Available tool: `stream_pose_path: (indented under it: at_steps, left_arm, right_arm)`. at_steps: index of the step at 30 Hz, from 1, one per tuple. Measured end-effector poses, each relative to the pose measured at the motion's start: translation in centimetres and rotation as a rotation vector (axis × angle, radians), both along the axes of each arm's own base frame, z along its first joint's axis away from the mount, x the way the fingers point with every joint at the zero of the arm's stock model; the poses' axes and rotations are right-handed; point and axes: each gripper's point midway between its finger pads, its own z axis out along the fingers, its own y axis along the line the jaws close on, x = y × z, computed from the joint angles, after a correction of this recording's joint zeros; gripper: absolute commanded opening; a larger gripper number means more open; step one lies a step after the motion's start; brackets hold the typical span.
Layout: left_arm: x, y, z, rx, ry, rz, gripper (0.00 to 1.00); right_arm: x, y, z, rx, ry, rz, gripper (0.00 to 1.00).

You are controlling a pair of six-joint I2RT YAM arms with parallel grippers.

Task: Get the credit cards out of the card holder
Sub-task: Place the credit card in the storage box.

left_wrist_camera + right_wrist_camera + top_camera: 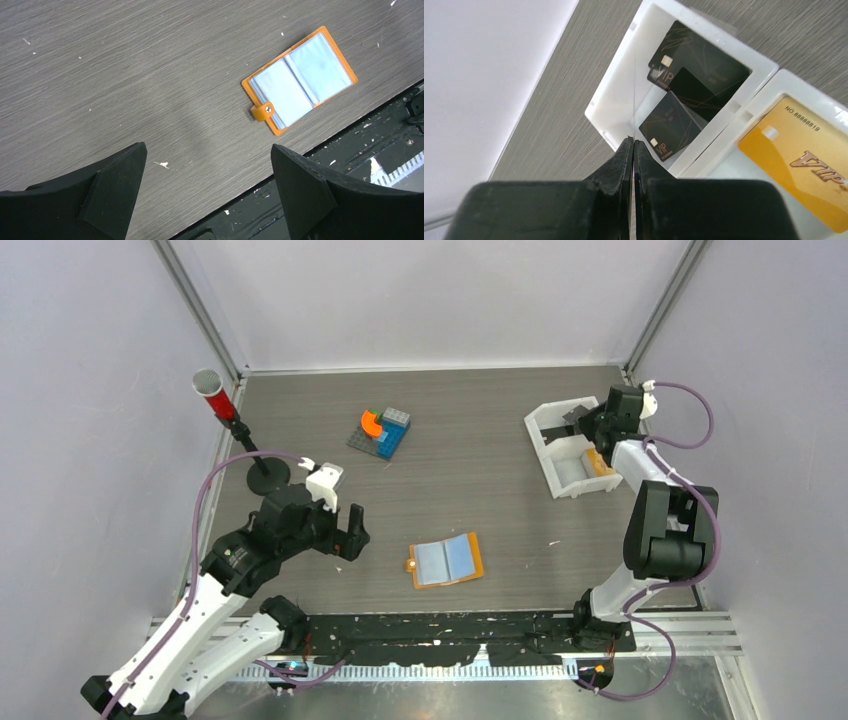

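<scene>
The card holder lies open and flat on the table near the front edge, tan-orange with pale blue sleeves and a small tab; it also shows in the left wrist view. My left gripper is open and empty, hovering to the left of the holder. My right gripper is shut on a credit card, seen edge-on as a thin line, over the white tray. Three dark credit cards lie in the tray's far compartment. The right gripper sits at the back right.
A gold card lies in the tray's other compartment. Toy blocks sit at the back middle. A black stand with a red and grey cup is at the back left. A black rail runs along the front edge.
</scene>
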Motion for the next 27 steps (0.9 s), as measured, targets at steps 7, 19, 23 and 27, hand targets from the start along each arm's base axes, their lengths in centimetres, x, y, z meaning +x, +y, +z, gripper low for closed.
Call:
stream_pose_path:
  at_steps: [7,19,23,27]
  left_arm:
    - [0.2,0.5,-0.1,0.022,-0.013,0.019,0.99]
    - [0.2,0.7,0.1,0.026,-0.026,0.016,0.99]
    - [0.1,0.8,0.4,0.017,-0.041,0.018,0.99]
    - [0.1,0.9,0.6,0.016,-0.048,0.022,0.99]
  right_arm:
    - [0.0,-2.6,-1.2,0.023,0.020,-0.062,0.05]
    - [0.7,-3.8,-3.1,0.075,0.043,-0.080,0.08]
    - [1.1,-4.0,-3.0,0.088,0.033,-0.088,0.08]
    - [1.2,-4.2,-3.1,0.096,0.034,-0.098,0.08]
